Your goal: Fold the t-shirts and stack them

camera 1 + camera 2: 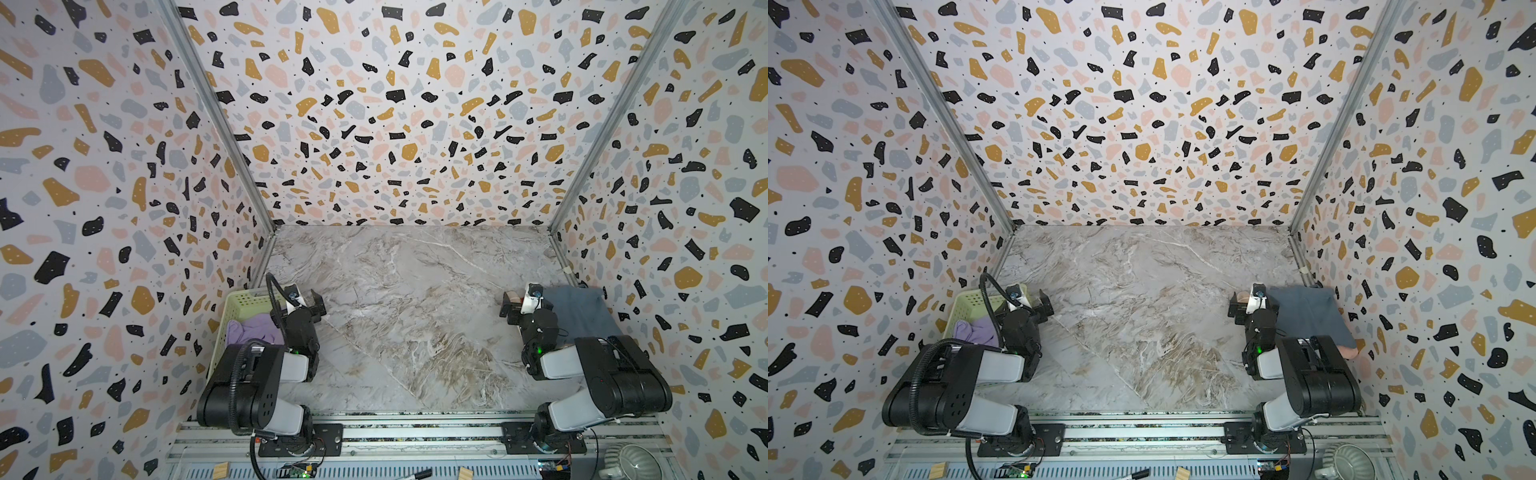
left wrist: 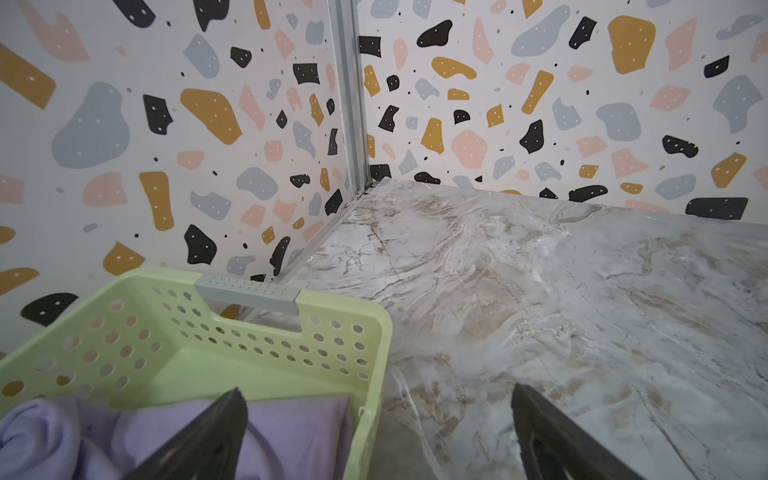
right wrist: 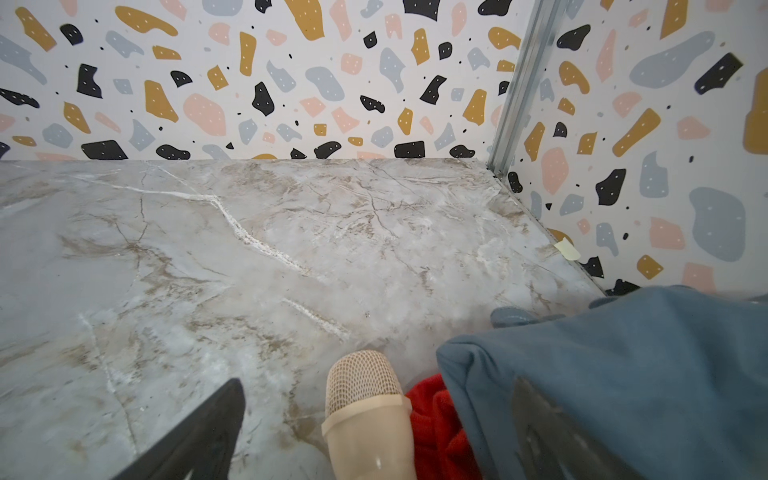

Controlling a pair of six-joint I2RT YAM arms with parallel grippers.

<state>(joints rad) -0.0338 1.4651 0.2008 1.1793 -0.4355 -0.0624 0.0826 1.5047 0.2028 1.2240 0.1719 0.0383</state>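
Evidently both arms sit folded back by the near rail, holding nothing. The left tool [image 1: 313, 302] has its jaws wide apart by the rim of the pale green basket [image 1: 241, 300]. The right tool [image 1: 509, 307] is likewise spread and empty, next to the stack. The lilac t-shirt [image 1: 253, 328] lies bunched up in the basket. At the right edge, the slate blue t-shirt [image 1: 577, 307] lies folded on top of the red t-shirt [image 3: 436, 415], and the salmon pink t-shirt [image 1: 1347, 351] peeks out lowest. Farther out, the bench [image 1: 415, 274] is bare. Three look done, so the lilac one is next. The left tool must dip into the basket, pinch the cloth and carry it to the bare middle for spreading.
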